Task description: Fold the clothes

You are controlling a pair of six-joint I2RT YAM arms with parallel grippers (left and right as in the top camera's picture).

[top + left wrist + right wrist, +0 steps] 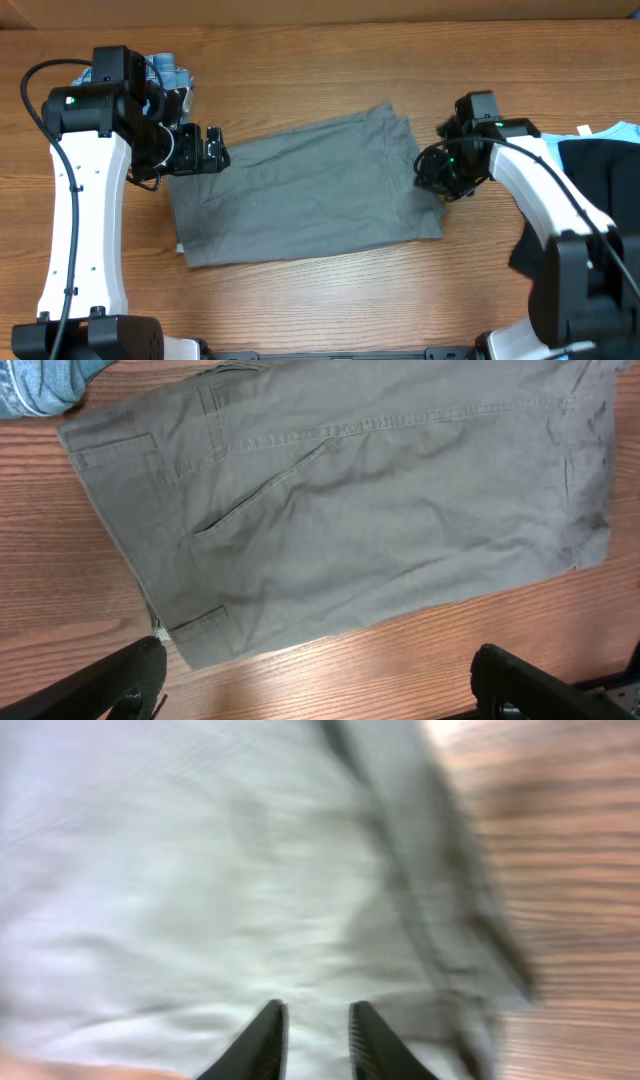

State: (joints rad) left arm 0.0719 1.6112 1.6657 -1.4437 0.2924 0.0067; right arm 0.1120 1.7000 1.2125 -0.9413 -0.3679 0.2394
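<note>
Grey trousers (pixel 305 190) lie part-folded mid-worktop, left gripper (pixel 214 150) jaws released, right gripper (pixel 318 1020) jaws slightly open; folding further likely needs both ends pinched.

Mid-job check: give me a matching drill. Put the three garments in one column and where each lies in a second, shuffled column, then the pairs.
Garments:
1. grey garment
2. blue denim garment
3. black garment

Places:
A. far right, beside the right arm
B. far left, behind the left arm
C. spread flat in the middle

Pairs: 1-C, 2-B, 3-A
</note>
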